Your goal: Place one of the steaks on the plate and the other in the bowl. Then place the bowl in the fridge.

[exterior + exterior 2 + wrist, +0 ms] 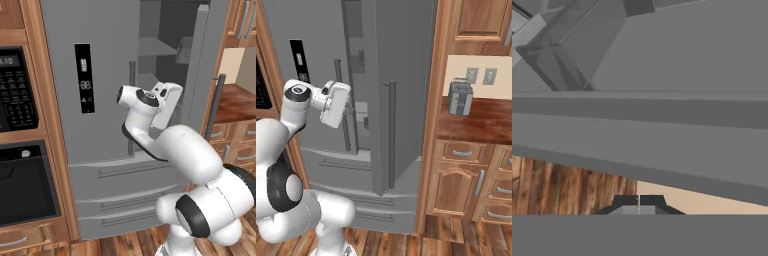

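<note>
1. The tall grey steel fridge point(100, 100) stands ahead, right door ajar.
2. The two-finger gripper point(639, 202), fingers pressed together and empty, sits near its long bar handle point(391, 135).
3. That door likely swings stiffly; hook the rigid bar.

Left base cam sits behind the arm, facing fwd at the fridge point(105, 100) w/ door ajar. Right base cam shares that fridge point(401, 90), from the other side. Hand cam is v. close to grey fridge surfaces.

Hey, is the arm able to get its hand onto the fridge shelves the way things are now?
Probably yes. The fridge has its right door swung open, the shelves are exposed, and the gripper, fingers shut and holding nothing, sits right at the gap.
</note>
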Motion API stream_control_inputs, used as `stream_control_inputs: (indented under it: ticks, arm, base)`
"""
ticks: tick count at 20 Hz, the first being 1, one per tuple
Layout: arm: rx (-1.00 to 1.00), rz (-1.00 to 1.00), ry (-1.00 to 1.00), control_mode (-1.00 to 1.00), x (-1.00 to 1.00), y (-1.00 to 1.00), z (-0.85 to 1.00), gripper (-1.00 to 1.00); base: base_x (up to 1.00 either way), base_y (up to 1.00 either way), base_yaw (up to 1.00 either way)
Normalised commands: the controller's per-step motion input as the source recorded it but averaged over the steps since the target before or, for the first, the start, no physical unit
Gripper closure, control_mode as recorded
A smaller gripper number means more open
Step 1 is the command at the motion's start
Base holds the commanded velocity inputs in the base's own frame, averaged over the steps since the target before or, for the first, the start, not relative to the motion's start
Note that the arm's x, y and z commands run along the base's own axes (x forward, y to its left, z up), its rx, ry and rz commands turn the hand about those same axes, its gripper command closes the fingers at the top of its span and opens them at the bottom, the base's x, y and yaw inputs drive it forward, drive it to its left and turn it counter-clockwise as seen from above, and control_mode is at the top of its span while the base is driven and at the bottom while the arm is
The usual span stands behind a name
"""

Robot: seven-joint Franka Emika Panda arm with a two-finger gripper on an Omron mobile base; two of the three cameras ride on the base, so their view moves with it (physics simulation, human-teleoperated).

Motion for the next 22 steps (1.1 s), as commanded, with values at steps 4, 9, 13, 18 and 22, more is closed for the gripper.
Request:
stream_control_inputs:
  ticks: [4,9,13,18,22]
  arm:
    - [-0.08,-0.11,0.0,-1.0,0.46,0.04,-0.15,1.0]
    - [-0.01,-0.14,0.0,-1.0,0.32,0.0,-0.02,1.0]
    - [0.0,-0.16,0.0,-1.0,0.44,-0.01,-0.03,1.0]
    - [-0.02,-0.14,-0.03,-1.0,0.46,-0.01,-0.13,1.0]
    - [-0.03,-0.13,-0.02,-1.0,0.46,0.0,-0.16,1.0]
  base:
    - [0.0,0.0,0.0]
    - [0.0,0.0,0.0]
    - [0.0,0.0,0.0]
    - [0.0,0.0,0.0]
    - [0.0,0.0,0.0]
